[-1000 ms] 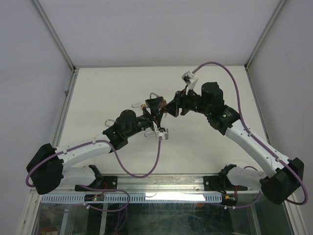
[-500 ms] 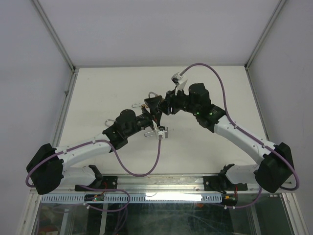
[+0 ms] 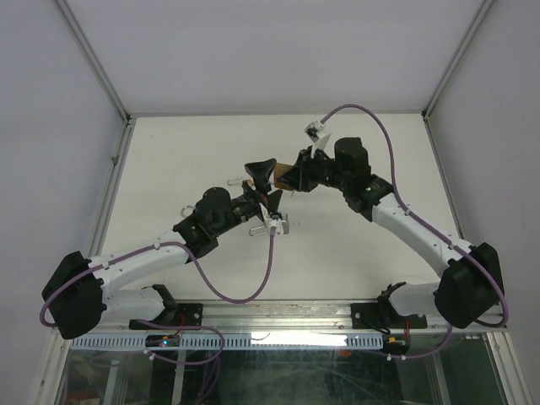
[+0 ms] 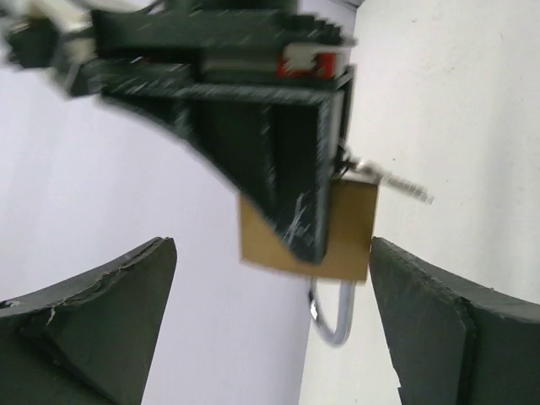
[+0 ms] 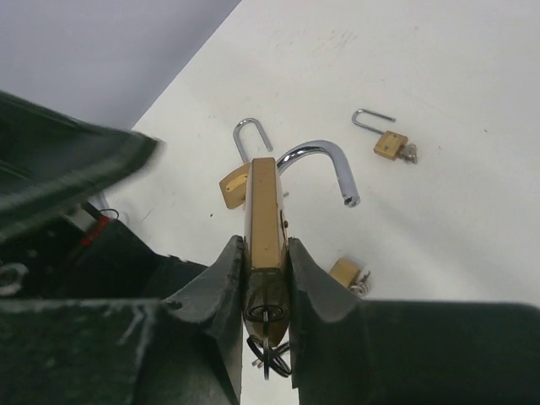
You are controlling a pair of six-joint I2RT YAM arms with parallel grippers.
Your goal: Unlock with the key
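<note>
Since a second ago my left tool (image 3: pixel 260 164) has sprung wide, released, its fingers (image 4: pixel 101 304) standing clear either side of the padlock (image 5: pixel 264 202). My right tool (image 5: pixel 267 253) clenches that padlock's body, key (image 5: pixel 268 353) in its base, shackle swung open. Smaller padlocks lie beyond it.

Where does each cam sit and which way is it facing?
Top external: above and behind the bases, facing down on the table; both arms show, left gripper and right gripper close together mid-table.
Left wrist: looks out between its own open fingers at the brass padlock.
Right wrist: looks along its clamped fingers, which hold that padlock; shackle open, key in its base, smaller padlocks beyond.
Shared: both wrist views show the same padlock.
</note>
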